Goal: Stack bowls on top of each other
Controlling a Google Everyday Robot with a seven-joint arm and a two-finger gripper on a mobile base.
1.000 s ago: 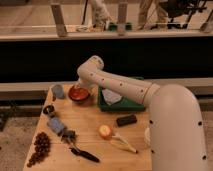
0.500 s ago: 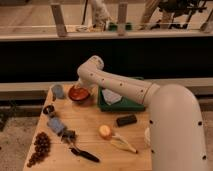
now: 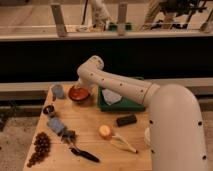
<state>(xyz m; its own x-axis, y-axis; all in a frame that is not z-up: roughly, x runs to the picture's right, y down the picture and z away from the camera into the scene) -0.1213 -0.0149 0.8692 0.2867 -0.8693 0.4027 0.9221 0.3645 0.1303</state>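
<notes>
An orange-red bowl (image 3: 78, 93) with a darker outside sits at the back left of the wooden table (image 3: 95, 125). I cannot tell whether it is a single bowl or one nested in another. My gripper (image 3: 84, 88) hangs at the end of the white arm (image 3: 117, 85), right over the bowl's right rim. The arm's wrist hides most of the gripper.
A small grey-blue cup (image 3: 58, 91) stands left of the bowl. A green tray (image 3: 129, 104) holding a white item (image 3: 111, 96) lies to its right. On the table are a black block (image 3: 126, 120), an orange fruit (image 3: 104, 131), a banana (image 3: 123, 144), grapes (image 3: 39, 148) and a black utensil (image 3: 85, 155).
</notes>
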